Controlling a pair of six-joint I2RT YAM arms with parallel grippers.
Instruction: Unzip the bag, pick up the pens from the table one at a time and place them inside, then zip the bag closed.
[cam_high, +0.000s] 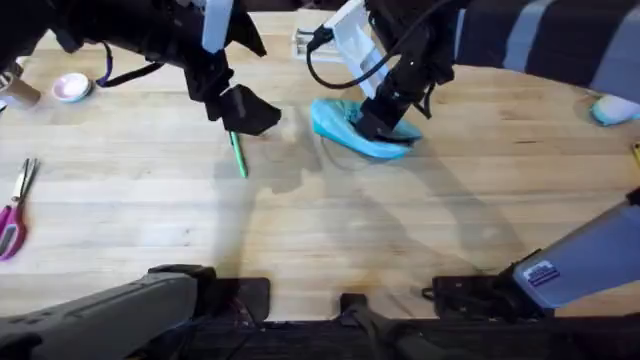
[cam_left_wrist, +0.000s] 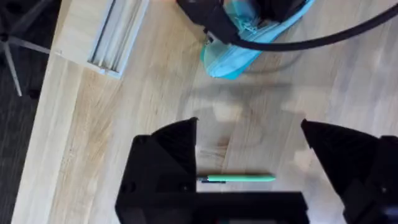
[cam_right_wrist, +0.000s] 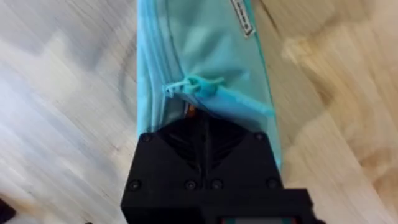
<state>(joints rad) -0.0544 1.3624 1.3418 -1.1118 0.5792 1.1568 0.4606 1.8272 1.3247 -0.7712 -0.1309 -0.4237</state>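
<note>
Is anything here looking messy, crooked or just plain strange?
Nothing much. The bag lies slanted and bunched under the right gripper, which is pressed onto it; the green pen lies loose on the table beneath the open left gripper.

One turquoise bag (cam_high: 352, 130) lies on the table (cam_high: 330, 230), and one green pen (cam_high: 238, 156) lies apart from it. One pair of pink-handled scissors (cam_high: 14, 212) sits near the left edge. One small pink-and-white round dish (cam_high: 72, 88) sits at the far left. Two grippers are present, the left gripper (cam_left_wrist: 249, 155) and the right gripper (cam_high: 385, 122).
</note>
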